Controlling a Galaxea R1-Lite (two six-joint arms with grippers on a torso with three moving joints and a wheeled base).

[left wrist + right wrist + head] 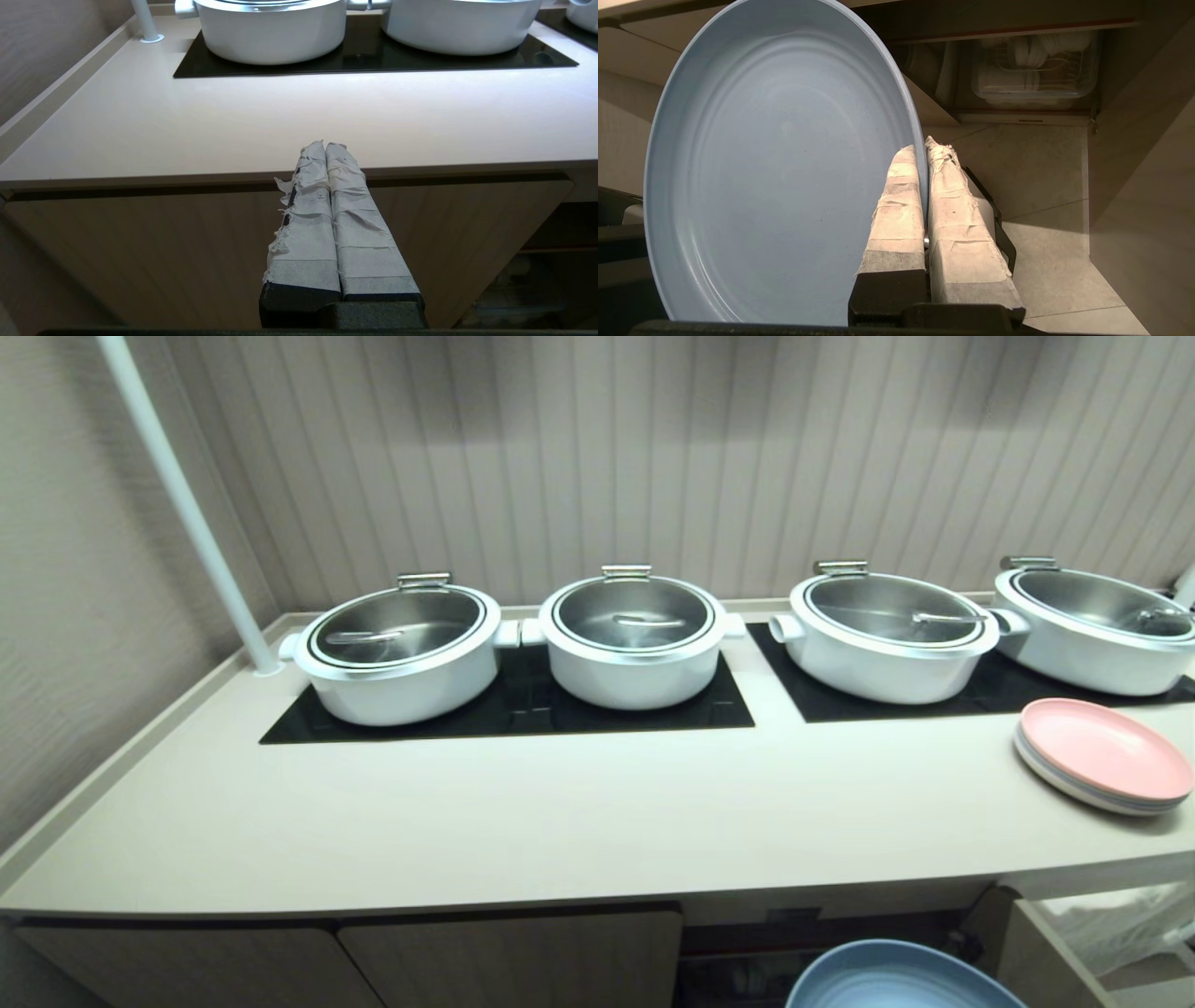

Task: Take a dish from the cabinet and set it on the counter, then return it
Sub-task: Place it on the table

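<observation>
Looking over the long worktop (523, 812), I see the blue dish (775, 163) below its front edge, rim pinched in my right end effector (924, 149). Left end effector (325, 147) idles clenched. Thin grip; the dish could slip or clip the edge.

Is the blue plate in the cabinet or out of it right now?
Out. The right claw is shut on the blue plate's rim, holding it in front of the open cabinet, below the counter edge.
</observation>
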